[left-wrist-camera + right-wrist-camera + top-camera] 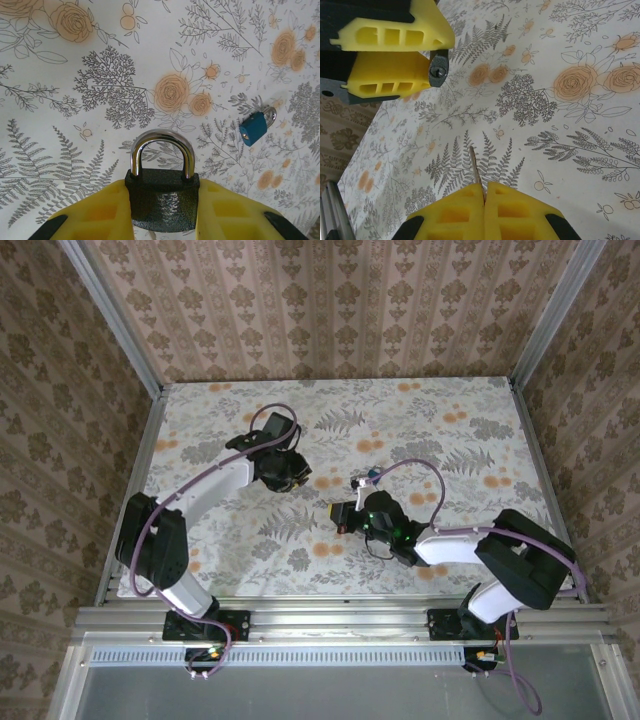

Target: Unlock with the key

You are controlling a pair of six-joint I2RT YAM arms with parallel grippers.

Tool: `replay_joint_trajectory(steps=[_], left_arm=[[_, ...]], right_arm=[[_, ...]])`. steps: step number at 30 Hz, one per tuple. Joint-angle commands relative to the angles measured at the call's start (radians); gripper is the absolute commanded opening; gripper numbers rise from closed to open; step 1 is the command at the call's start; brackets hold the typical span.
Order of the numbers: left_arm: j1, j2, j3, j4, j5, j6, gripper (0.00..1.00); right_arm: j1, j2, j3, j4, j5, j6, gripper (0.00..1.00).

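Holds the black padlock [161, 212] in the left tool [162, 190]. Pinches the key [475, 167] in the shut right tool [484, 192] — thin blade poking out in front, apart from the padlock.

Bright, even light, soft faint shadows, close foreground slightly blurred.
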Motion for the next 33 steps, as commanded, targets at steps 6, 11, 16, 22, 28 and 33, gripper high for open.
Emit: replay_joint_trajectory(steps=[6,11,16,22,28,33], left_arm=[[-0.007,-0.034,-0.017,0.031,0.026,-0.030,0.21],[-0.016,-0.013,0.009,-0.007,0.026,-0.010,0.23],[-0.024,-0.004,0.013,-0.006,0.025,-0.011,0.24],[-0.030,0.004,0.010,-0.004,0.029,-0.013,0.25],[-0.033,0.012,0.008,0.000,0.039,-0.014,0.25],[-0.033,0.017,0.008,0.006,0.045,-0.016,0.26]], right_arm=[[0.016,0.061,0.029,0.123,0.058,0.046,0.00],[0.028,0.087,0.047,0.131,0.069,0.045,0.00],[0.031,0.101,0.061,0.132,0.087,0.048,0.00],[0.032,0.122,0.076,0.133,0.110,0.056,0.00],[0.032,0.130,0.088,0.145,0.117,0.058,0.00],[0.039,0.121,0.095,0.139,0.133,0.043,0.00]])
